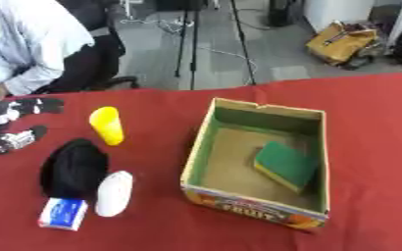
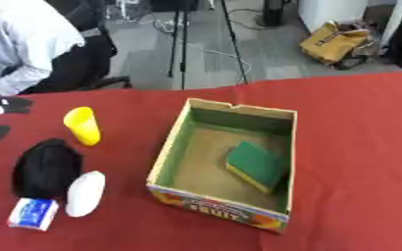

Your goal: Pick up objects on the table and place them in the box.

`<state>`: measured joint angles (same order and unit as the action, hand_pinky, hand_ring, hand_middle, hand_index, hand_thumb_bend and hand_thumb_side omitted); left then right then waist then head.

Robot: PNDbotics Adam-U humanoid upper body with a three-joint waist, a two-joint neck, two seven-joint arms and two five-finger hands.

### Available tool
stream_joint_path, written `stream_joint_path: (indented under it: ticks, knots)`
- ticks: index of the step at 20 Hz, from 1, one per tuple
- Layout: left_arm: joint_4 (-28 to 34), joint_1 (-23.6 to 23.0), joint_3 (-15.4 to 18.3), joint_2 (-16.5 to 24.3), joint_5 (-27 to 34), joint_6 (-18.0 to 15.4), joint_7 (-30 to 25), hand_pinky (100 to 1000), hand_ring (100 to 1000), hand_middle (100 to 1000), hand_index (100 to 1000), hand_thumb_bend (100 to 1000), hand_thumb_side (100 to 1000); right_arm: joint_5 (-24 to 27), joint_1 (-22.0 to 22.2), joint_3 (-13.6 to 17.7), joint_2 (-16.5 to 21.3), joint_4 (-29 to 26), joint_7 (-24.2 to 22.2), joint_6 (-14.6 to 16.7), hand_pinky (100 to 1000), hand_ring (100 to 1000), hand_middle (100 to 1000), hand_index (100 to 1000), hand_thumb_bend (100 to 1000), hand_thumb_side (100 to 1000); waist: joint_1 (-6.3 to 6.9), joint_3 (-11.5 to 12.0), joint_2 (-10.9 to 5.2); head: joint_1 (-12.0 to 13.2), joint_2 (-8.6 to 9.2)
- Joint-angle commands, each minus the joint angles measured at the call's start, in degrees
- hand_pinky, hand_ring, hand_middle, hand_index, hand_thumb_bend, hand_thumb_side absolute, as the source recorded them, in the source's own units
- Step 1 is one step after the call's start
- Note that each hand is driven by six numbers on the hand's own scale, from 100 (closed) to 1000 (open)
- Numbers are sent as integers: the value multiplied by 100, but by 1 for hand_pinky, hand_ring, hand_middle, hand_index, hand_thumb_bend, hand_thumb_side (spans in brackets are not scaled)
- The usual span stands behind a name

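Hovering at counter's left edge, left hand shows fingers and thumb spread, nothing held. Right hand not seen.

Box sits mid-counter, green sponge already inside.

Four items remain left of box:
- Yellow cup, upright. Judged light, rigid, may tip; take across body.
- Black bundle, looks soft; pinch from top.
- White oval, touching bundle. Smooth, possibly slippery; grasp across narrow width.
- Blue-white packet, flat; take by edges.

The robot's black left hand shows at the left edge, its dark fingers broken by silver metal sections and white patches.
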<state>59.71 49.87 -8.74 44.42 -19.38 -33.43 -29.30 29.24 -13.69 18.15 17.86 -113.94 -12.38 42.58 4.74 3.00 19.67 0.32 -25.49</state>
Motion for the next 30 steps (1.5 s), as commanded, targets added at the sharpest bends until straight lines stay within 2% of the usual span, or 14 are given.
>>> stream_joint_path:
  ticks: [1, 6, 9, 10, 12, 15, 16, 19, 21, 24, 26, 30]
  knots:
    - [-10, 123, 111, 114, -54, -492, -643, 1000, 1000, 1000, 1000, 100, 1000, -44, -56, -14, 56, -66, -3, -44, 854, 829, 717, 720, 100, 1000, -9, -2, -134, 25, 24]
    - [-35, 81, 100, 58, 45, -473, -798, 1000, 1000, 1000, 1000, 100, 1000, -65, -52, -18, 39, -66, 1, -94, 854, 828, 712, 708, 100, 1000, 1, 4, -128, 37, 19]
    - [-70, 17, 85, -46, 526, -446, -1282, 1000, 1000, 1000, 1000, 100, 979, -70, -67, -40, 29, -66, 3, -140, 855, 829, 709, 703, 100, 1000, 9, 9, -127, 58, 15]
    - [-85, 12, 115, -77, 708, -417, -1440, 1000, 1000, 1000, 1000, 100, 839, -68, -74, -52, 25, -66, -4, -157, 855, 829, 707, 700, 100, 1000, 10, 10, -126, 65, 15]
    - [-93, 1, 189, -109, 996, -361, -1605, 1000, 1000, 1000, 1000, 100, 827, -55, -85, -69, 18, -66, -18, -182, 855, 828, 704, 699, 100, 1000, 11, 7, -123, 72, 16]
    - [-83, -21, 238, -141, 1242, -346, -1570, 1000, 1000, 1000, 1000, 100, 842, -27, -96, -83, 15, -66, -36, -201, 855, 828, 703, 698, 100, 1000, 8, 2, -119, 79, 17]
    - [-95, -27, 236, -144, 1264, -344, -1559, 1000, 1000, 1000, 1000, 100, 937, -19, -100, -84, 14, -66, -40, -205, 855, 827, 699, 696, 100, 1000, 9, 2, -117, 83, 11]
    - [-170, -33, 227, -175, 1180, -368, -1505, 1000, 1000, 1000, 1000, 100, 927, -2, -111, -84, 6, -66, -45, -231, 855, 827, 698, 696, 100, 1000, 11, 1, -109, 91, 2]
    - [-220, -45, 224, -198, 1067, -386, -1448, 1000, 1000, 1000, 1000, 100, 951, 2, -116, -87, 2, -66, -50, -248, 855, 827, 695, 694, 100, 1000, 12, 1, -103, 99, -2]
    - [-268, -46, 230, -224, 839, -394, -1295, 1000, 1000, 1000, 1000, 100, 920, 7, -123, -93, -6, -66, -66, -271, 855, 827, 692, 693, 100, 1000, 12, -1, -99, 102, -3]
    - [-322, -46, 259, -261, 604, -309, -1104, 1000, 1000, 1000, 1000, 100, 950, 15, -129, -100, -15, -66, -75, -292, 855, 826, 690, 691, 100, 1000, 14, 2, -98, 111, -5]
    - [-327, -57, 206, -333, 86, 73, -816, 1000, 1000, 1000, 1000, 100, 1000, 21, -139, -94, -28, -66, -78, -331, 856, 827, 687, 689, 100, 1000, 23, 10, -87, 128, -4]
